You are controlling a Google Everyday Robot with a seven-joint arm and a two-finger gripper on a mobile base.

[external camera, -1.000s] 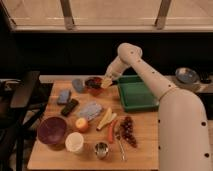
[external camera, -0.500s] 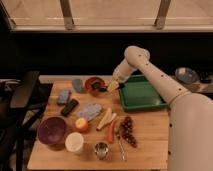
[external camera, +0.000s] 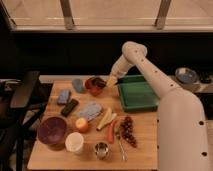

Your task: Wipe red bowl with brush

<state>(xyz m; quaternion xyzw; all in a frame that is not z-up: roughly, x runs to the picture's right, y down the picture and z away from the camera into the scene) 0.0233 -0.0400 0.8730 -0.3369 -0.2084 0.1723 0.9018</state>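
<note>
Red bowl (external camera: 93, 86) just left of gripper (external camera: 111, 81) | brush (external camera: 100, 83) over bowl (gripper clamped on handle)

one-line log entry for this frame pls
phase: wiping | gripper: right of red bowl, far table edge | brush: over bowl | green tray: right

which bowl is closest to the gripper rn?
The small red bowl at the table's far edge; the gripper hangs just right of it, by the green tray. The bigger purple bowl sits at the near left corner.
</note>
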